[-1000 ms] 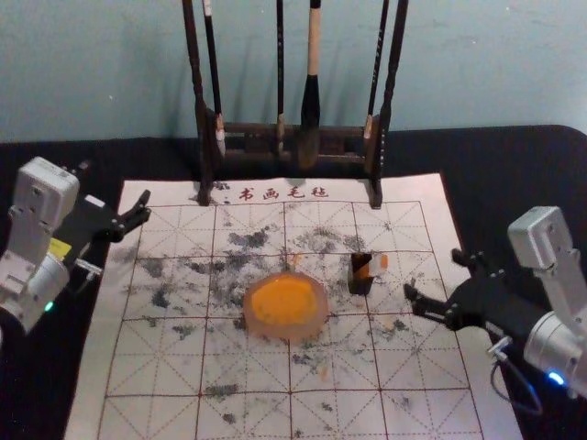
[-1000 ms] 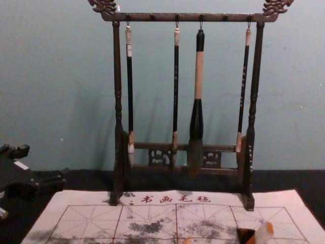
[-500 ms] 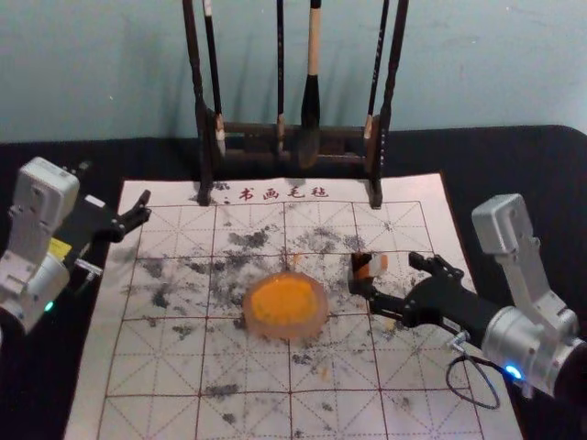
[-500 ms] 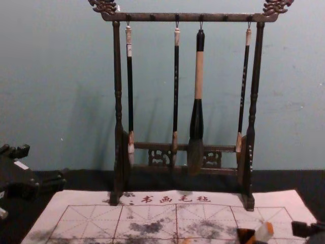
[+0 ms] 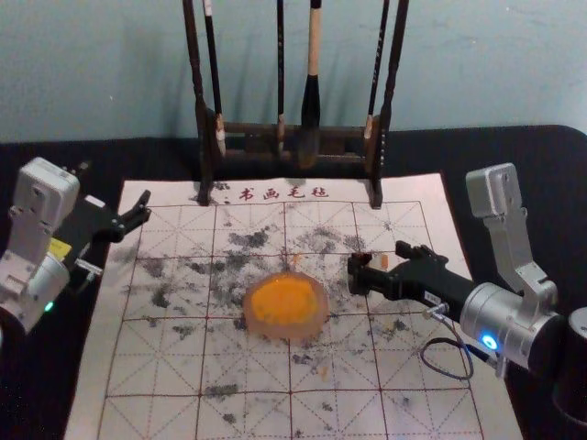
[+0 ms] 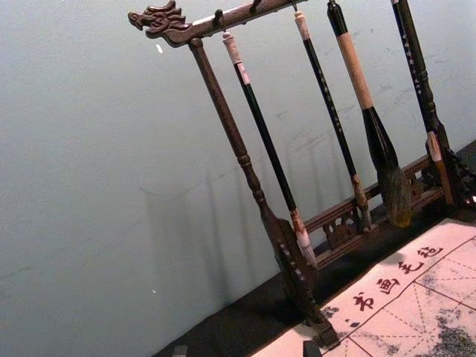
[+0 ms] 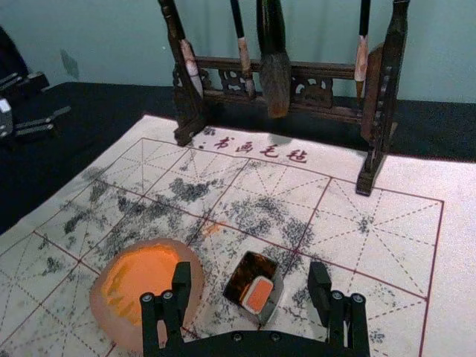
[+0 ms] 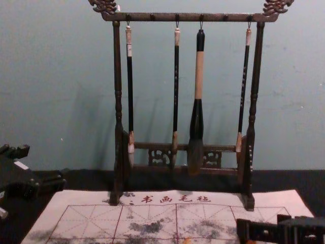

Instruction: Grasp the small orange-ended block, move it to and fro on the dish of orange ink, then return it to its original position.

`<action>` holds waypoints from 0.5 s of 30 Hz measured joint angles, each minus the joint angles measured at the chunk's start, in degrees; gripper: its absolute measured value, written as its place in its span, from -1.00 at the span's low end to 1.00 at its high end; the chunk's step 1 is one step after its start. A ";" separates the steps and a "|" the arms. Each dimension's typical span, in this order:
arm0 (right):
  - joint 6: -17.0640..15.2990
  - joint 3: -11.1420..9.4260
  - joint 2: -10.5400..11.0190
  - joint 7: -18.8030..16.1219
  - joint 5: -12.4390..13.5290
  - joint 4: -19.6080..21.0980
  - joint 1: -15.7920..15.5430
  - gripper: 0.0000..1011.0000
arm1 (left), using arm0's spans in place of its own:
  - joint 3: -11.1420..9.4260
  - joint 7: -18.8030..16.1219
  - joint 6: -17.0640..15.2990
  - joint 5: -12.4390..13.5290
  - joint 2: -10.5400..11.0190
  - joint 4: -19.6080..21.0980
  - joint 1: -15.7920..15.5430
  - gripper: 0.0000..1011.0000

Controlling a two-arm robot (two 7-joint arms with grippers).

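Note:
In the head view my right gripper (image 5: 377, 258) is low over the block's spot, partly covering the block (image 5: 384, 262). In the right wrist view my right gripper (image 7: 250, 274) is open, its fingers spread on either side of the orange-ended block (image 7: 258, 294), which leans tilted on a small dark holder (image 7: 250, 271). The round dish of orange ink (image 5: 282, 301) lies to the block's left. My left gripper (image 5: 115, 188) is parked open at the mat's left edge; its fingertips (image 6: 245, 349) show in the left wrist view.
A dark wooden rack (image 5: 248, 136) with several hanging brushes stands at the back of the ink-stained gridded mat (image 5: 248, 367). Black cloth (image 5: 541, 165) lies around the mat, and a pale wall rises behind the rack.
My right gripper has moved in leftward from the mat's right side to the block, and it now shows large at the chest view's lower right. The left arm, block and dish look unmoved.

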State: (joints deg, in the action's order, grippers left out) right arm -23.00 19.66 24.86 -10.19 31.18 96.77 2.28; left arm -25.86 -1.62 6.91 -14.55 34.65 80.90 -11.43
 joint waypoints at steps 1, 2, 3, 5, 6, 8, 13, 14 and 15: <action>-0.66 -0.18 -0.34 0.24 0.22 -0.03 0.20 0.98 | 0.00 0.00 0.00 0.00 0.00 -0.01 0.00 0.98; -0.66 -0.18 -0.34 0.24 0.22 -0.03 0.20 0.98 | 0.00 0.00 0.00 0.00 0.00 0.00 0.00 0.98; -1.24 -0.35 -0.59 0.52 0.40 -0.03 0.34 0.98 | 0.00 0.00 0.00 0.00 0.00 0.00 0.00 0.98; -1.99 -0.55 -0.86 0.82 0.64 -0.03 0.43 0.98 | 0.00 0.00 0.00 0.00 0.00 0.00 0.00 0.98; -1.99 -0.55 -0.86 0.82 0.64 -0.03 0.43 0.98 | 0.00 0.00 0.00 0.00 0.00 0.00 0.00 0.98; -2.80 -0.73 -1.05 1.10 0.89 0.03 0.47 0.98 | 0.00 0.00 0.00 0.00 0.00 0.00 0.00 0.98; -3.54 -0.97 -1.17 1.41 1.16 0.17 0.43 0.98 | 0.00 0.00 0.00 0.00 0.00 0.00 0.00 0.98; -3.62 -0.99 -1.18 1.45 1.19 0.19 0.42 0.98 | 0.00 0.00 0.00 0.00 0.00 0.00 0.00 0.98; -3.74 -1.00 -1.19 1.52 1.19 0.23 0.41 0.98 | 0.00 0.00 0.00 0.00 0.00 0.00 0.00 0.98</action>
State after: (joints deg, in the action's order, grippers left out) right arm -26.74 18.66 23.67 -8.67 32.38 97.00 2.69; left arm -25.86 -1.62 6.91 -14.55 34.65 80.90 -11.43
